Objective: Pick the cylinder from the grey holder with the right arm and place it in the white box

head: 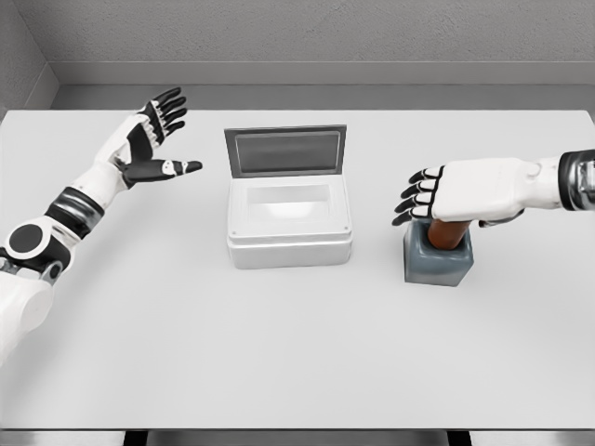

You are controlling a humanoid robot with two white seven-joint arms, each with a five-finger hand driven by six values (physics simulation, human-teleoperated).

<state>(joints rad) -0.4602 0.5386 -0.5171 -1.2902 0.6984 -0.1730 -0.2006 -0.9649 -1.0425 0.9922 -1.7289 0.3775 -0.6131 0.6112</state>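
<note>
I see my right hand [462,193] flat over the brown cylinder [446,232], fingers extended, not gripping, cylinder upright in the grey holder [438,258] near bench's [279,353] right edge, white box [289,223] open mid-bench, left hand [153,139] spread, empty.

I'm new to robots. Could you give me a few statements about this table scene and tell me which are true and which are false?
1. The white box has its lid open. True.
2. The brown cylinder lies inside the white box. False: it stands in the grey holder.
3. The right robot hand is above the cylinder. True.
4. The left robot hand holds the cylinder. False: it is open and holds nothing.
</note>
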